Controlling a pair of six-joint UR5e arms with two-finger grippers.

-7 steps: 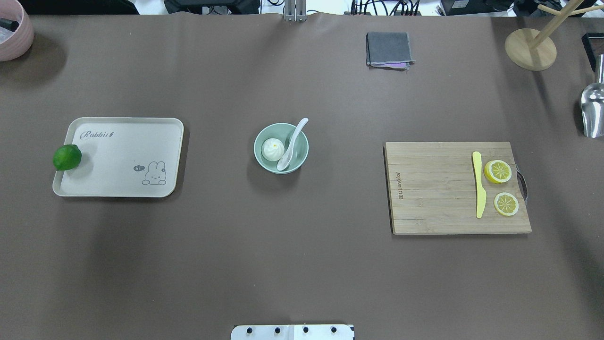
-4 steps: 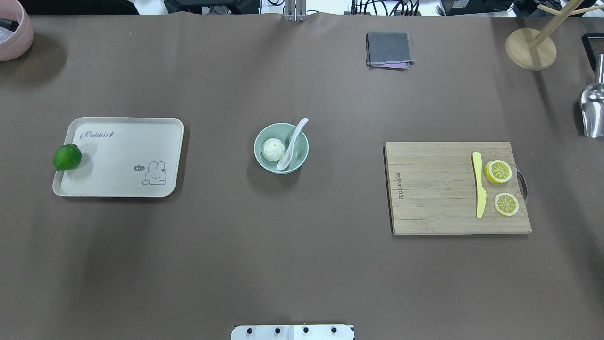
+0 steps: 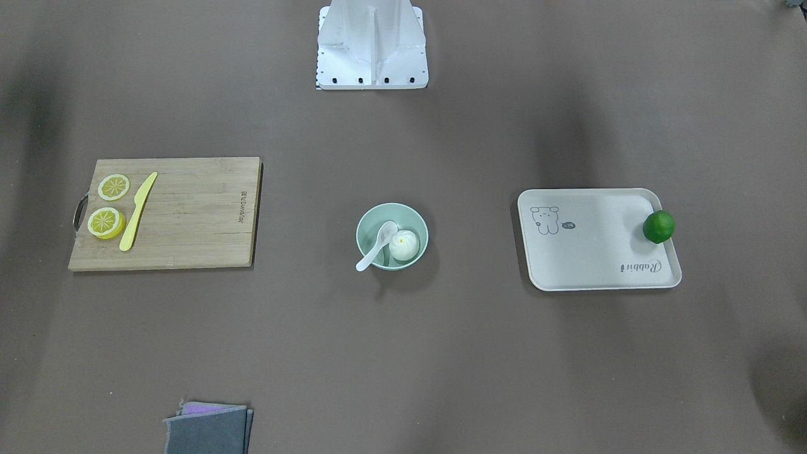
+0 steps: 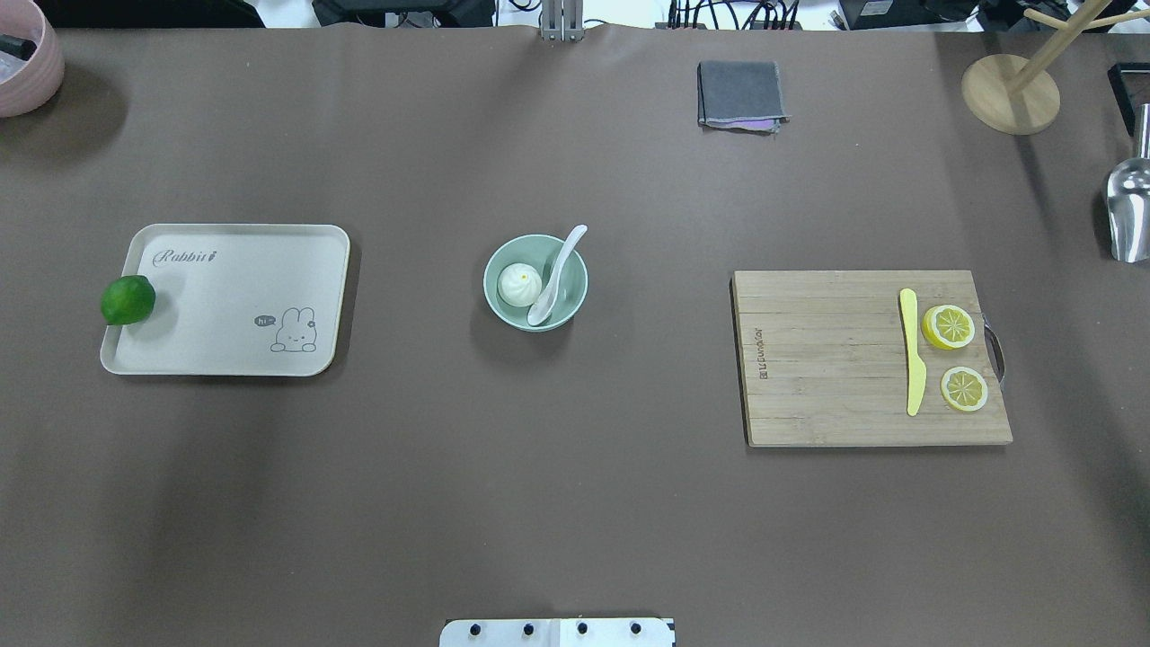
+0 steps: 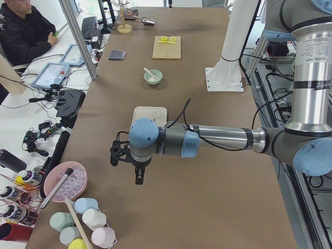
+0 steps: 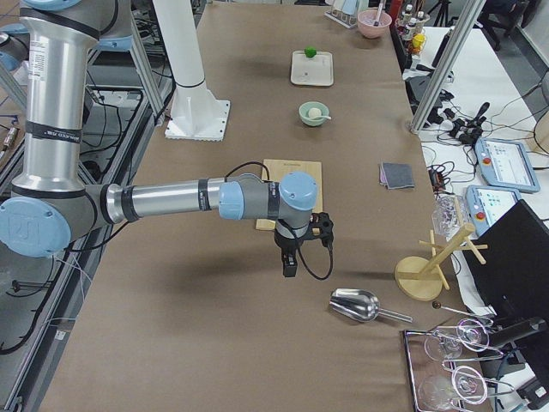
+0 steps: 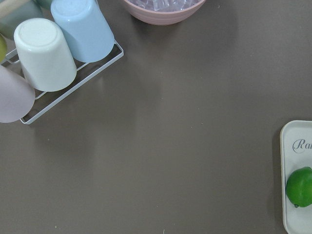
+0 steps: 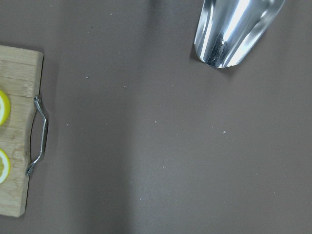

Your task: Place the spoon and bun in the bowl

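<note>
The pale mint-green bowl (image 4: 571,293) stands mid-table, also in the front-facing view (image 3: 403,214). The white bun (image 4: 519,284) lies inside it on its left. The white spoon (image 4: 557,274) rests in the bowl with its scoop down and its handle over the far-right rim; both also show in the front-facing view, bun (image 3: 404,245) and spoon (image 3: 377,245). My left gripper (image 5: 139,174) hangs above the table's left end, far from the bowl. My right gripper (image 6: 290,262) hangs above the right end. Both show only in side views, so I cannot tell if they are open or shut.
A cream tray (image 4: 234,314) with a green lime (image 4: 128,299) lies left of the bowl. A wooden board (image 4: 827,359) with a yellow knife (image 4: 913,350) and lemon slices (image 4: 949,326) lies right. A grey cloth (image 4: 740,93), wooden stand (image 4: 1010,93), metal scoop (image 4: 1128,211) and pink bowl (image 4: 27,63) line the edges.
</note>
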